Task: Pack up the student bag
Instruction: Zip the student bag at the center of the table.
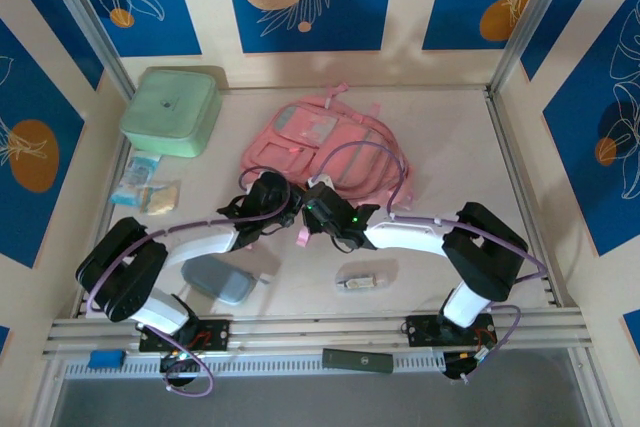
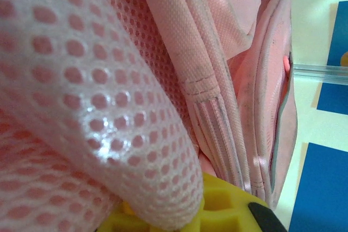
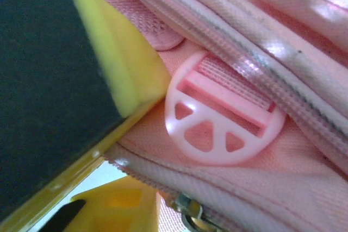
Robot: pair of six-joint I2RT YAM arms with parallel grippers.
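Student bag (image 1: 330, 142) lies flat mid-frame on the counter (image 1: 450, 147), its near edge right under both hands. Left hand (image 1: 280, 197) is clamped tight on its pink mesh (image 2: 109, 107). Right hand (image 1: 318, 211) sits narrow around the zipper hem (image 3: 179, 188), and I can't tell if it bites.

student bag (image 1: 325, 147): we see soft pink woven cloth, matt.
mesh strap (image 2: 109, 112): we find padded open-hole netting with a slight sheen.
buckle (image 3: 223, 118): smooth pale-pink plastic, glossy to us.
zip pull (image 3: 188, 212): we read it as shiny metal.
box (image 1: 172, 112): smooth mint-green shell, matt as we see it.
table (image 1: 455, 157): smooth and matt, we judge.
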